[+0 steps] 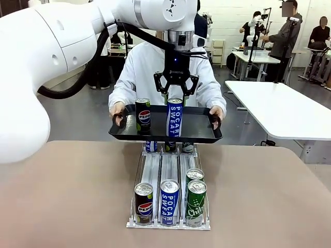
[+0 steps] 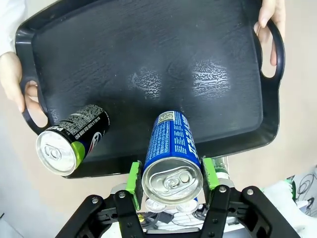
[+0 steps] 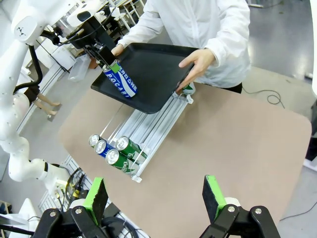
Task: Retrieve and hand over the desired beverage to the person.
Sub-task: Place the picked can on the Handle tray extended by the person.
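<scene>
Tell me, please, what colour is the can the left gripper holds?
Blue can with white lettering, clearest in the front view.

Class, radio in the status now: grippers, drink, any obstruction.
Left gripper shut on Pocari Sweat can, upright on person's tray. Right gripper open, empty. Pepsi can beside it, apart.

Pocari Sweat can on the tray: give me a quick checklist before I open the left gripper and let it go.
1. Left gripper shut on the Pocari Sweat can: ok.
2. Can upright over the black tray: ok.
3. Can base resting on the tray floor: cannot tell.
4. Person's hands gripping both tray handles: ok.
5. Clear of the Pepsi can beside it, a gap between them: ok.
6. Right gripper open, well back over the table, out of the way: ok.
</scene>
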`<state>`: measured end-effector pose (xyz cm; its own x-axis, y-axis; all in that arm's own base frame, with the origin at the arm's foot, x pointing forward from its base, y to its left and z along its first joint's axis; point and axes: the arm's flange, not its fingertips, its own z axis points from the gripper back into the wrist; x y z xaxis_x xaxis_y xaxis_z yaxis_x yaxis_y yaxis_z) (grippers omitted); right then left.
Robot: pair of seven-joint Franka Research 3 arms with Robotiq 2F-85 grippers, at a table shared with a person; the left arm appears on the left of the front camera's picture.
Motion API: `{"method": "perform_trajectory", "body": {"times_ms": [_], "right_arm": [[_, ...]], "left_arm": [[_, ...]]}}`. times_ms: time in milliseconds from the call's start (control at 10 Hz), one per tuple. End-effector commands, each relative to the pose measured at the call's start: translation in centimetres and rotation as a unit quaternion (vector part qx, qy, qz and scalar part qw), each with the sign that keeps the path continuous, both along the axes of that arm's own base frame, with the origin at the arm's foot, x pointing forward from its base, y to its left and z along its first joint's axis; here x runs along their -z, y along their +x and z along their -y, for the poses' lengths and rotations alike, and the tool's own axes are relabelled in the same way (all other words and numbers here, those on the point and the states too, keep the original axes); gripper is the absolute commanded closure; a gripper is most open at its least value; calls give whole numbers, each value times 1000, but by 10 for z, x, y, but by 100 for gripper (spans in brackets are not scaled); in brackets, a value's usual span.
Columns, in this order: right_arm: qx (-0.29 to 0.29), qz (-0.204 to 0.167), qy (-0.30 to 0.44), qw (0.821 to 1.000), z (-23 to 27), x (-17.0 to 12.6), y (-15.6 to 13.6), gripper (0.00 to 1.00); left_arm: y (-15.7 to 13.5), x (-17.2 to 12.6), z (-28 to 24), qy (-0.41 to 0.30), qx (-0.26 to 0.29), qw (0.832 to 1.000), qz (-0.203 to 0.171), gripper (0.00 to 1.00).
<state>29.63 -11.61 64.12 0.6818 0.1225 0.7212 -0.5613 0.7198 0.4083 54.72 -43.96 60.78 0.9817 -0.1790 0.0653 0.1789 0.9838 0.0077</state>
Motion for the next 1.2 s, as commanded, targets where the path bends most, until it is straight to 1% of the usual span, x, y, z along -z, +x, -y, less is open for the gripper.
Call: {"method": "perform_trajectory", "body": {"times_ms": [0,100,200,900,1000,1100], "right_arm": [[-11,11,17,1000,-1,0,2,0],[-11,11,17,1000,-1,0,2,0],[-11,11,17,1000,-1,0,2,0],[-11,11,17,1000,-1,0,2,0],[-11,11,17,1000,-1,0,2,0],[-11,11,17,1000,-1,0,2,0]], "left_arm": [[25,-20,21,-5,2,1000,-16,42],[25,-20,21,-5,4,1000,-18,17],[25,-20,21,-5,4,1000,-19,0],[22,-26,17,-12,10,1000,-23,0],[-1,-41,11,-17,25,999,-20,0],[-43,-62,-11,-35,72,997,-17,0]]}}
